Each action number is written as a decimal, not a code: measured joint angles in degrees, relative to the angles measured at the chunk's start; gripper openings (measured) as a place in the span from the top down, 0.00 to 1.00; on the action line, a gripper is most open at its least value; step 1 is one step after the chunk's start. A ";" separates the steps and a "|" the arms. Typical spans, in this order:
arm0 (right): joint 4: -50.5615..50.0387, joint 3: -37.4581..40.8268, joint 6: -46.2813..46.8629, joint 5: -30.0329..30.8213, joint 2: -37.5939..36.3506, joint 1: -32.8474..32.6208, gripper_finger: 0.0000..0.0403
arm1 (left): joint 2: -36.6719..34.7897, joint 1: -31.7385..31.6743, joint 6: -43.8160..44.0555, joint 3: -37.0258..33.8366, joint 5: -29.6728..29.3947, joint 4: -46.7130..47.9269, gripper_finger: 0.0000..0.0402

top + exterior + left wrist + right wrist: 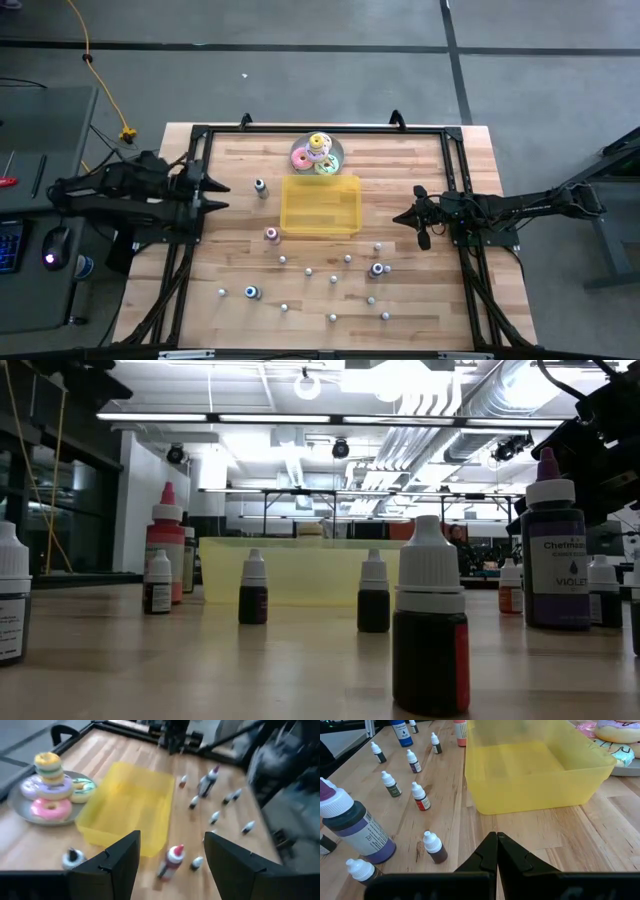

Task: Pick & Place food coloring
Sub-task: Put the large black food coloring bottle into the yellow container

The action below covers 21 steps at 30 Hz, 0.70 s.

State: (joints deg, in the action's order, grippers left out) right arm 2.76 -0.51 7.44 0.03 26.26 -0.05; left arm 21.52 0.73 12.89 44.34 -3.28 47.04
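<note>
The food coloring bottles stand upright, scattered over the near half of the table: a larger dark one [378, 268], a blue one [252, 292], a pink one [271, 234] and one [260, 187] left of the tray. In the low view, a dark bottle [430, 620] stands closest and a violet one [552, 545] stands to its right. My left gripper [218, 195] [172, 839] is open at the table's left, above the wood, pointing toward the tray. My right gripper [400, 217] [496, 842] is shut, right of the tray, with a purple bottle [355, 827] and small bottles [420, 796] beside it.
A translucent yellow tray [320, 205] [535, 765] lies in the middle of the table. Beyond it, at the far edge, a round plate [335, 152] holds stacked pastel ring toys [49, 775]. A black frame [300, 130] runs around the tabletop.
</note>
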 joint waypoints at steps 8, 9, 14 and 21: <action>0.01 0.00 0.00 0.00 0.00 0.00 1.00 | 14.59 -0.01 -11.45 8.12 -12.78 8.76 0.46; 0.02 0.00 0.00 0.00 0.00 0.01 1.00 | 16.24 -0.02 -11.52 8.65 -13.65 9.47 0.46; 0.02 0.00 0.00 0.00 0.00 0.01 1.00 | 24.34 -1.08 -11.20 10.16 -11.21 10.45 0.46; 0.00 0.00 0.00 0.00 0.00 0.00 1.00 | 33.61 -7.15 -11.53 10.20 -9.09 8.38 0.46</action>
State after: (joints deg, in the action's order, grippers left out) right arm 2.77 -0.51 7.44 0.03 26.26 -0.05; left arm 55.13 -6.42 1.35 54.54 -12.37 55.42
